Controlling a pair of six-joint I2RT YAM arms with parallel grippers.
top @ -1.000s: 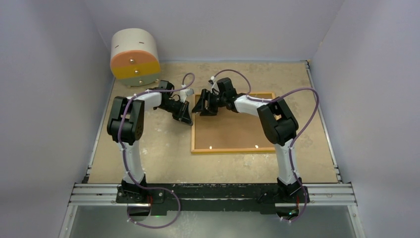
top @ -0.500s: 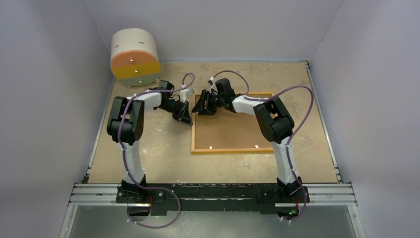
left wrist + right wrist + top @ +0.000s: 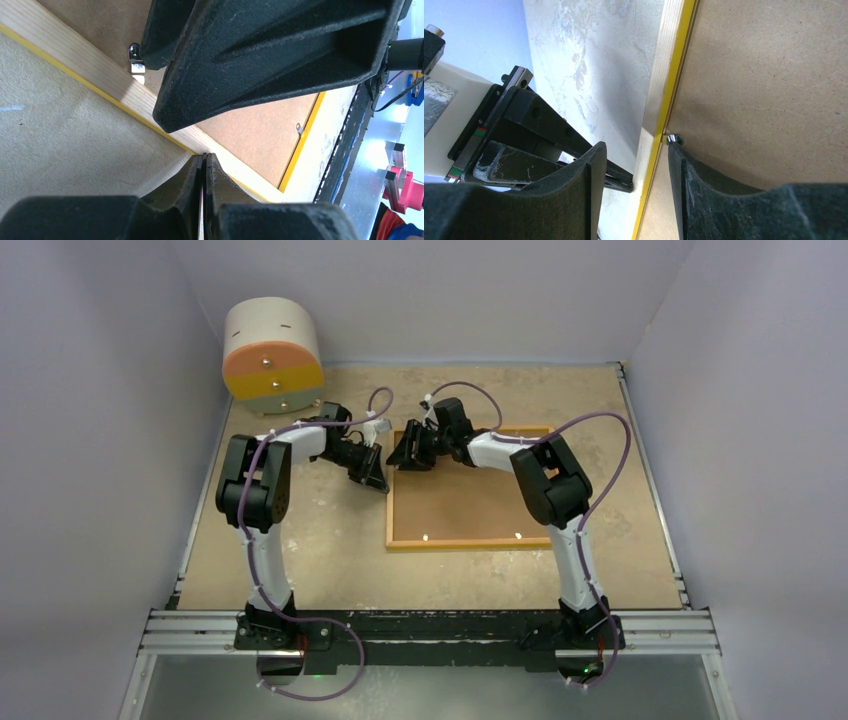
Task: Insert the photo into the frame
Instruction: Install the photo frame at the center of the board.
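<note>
frame: bright-yellow picture frame (image 3: pixel 470 542) lying face down on the bench (image 3: pixel 300 550), right of centre, wood-coloured back rim up
backing board: plain brown backing board (image 3: pixel 470 500) sits inside the rim, with small metal clips (image 3: pixel 135 54) along its edges
left arm: elbow raised, forearm reaching forward and to the right, wrist tipped down toward the frame's left side
left tool: left tool (image 3: pixel 380 484) clenched, its two fingers pressed flat together. Tip is low on the bench, right up against the outer edge of the left rim. Can't tell if anything thin is pinched in there
right arm: elbow bent above the frame's right half, forearm running leftward over the backing board to the far-left corner
right tool: right tool (image 3: pixel 636 150) released, fingers apart and straddling the left rim. One finger is down on the backing board just beside a clip, the other is outside over the bench with a gap to the rim. Grasping nothing
tools together: tips close, one either side of the same stretch of rim, not touching
background: round cream cabinet (image 3: pixel 272 360) with orange and yellow front, far-left corner of the bench, well apart from the frame
</note>
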